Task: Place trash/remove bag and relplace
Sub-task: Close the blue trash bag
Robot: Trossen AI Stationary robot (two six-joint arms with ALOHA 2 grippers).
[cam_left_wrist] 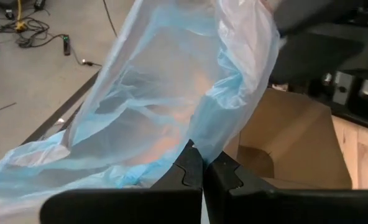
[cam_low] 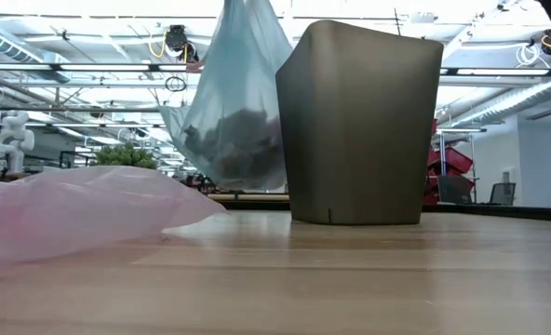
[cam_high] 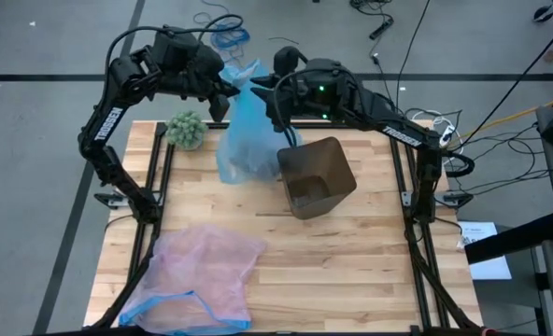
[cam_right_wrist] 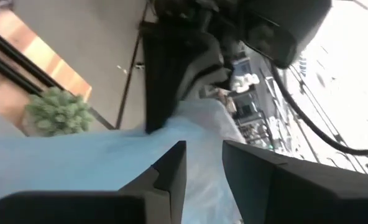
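Both dark arms reach over the table's far edge, the left gripper [cam_left_wrist: 202, 169] clamped on the one thin light-blue plastic bag [cam_high: 248, 131] hanging beside the single brown square bin [cam_high: 316, 175], the right gripper [cam_right_wrist: 202, 163] fingers apart.

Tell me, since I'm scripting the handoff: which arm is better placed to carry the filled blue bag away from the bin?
Probably the left. The left gripper is shut on the bag, lifted beside the bin. The right gripper sits open at it.
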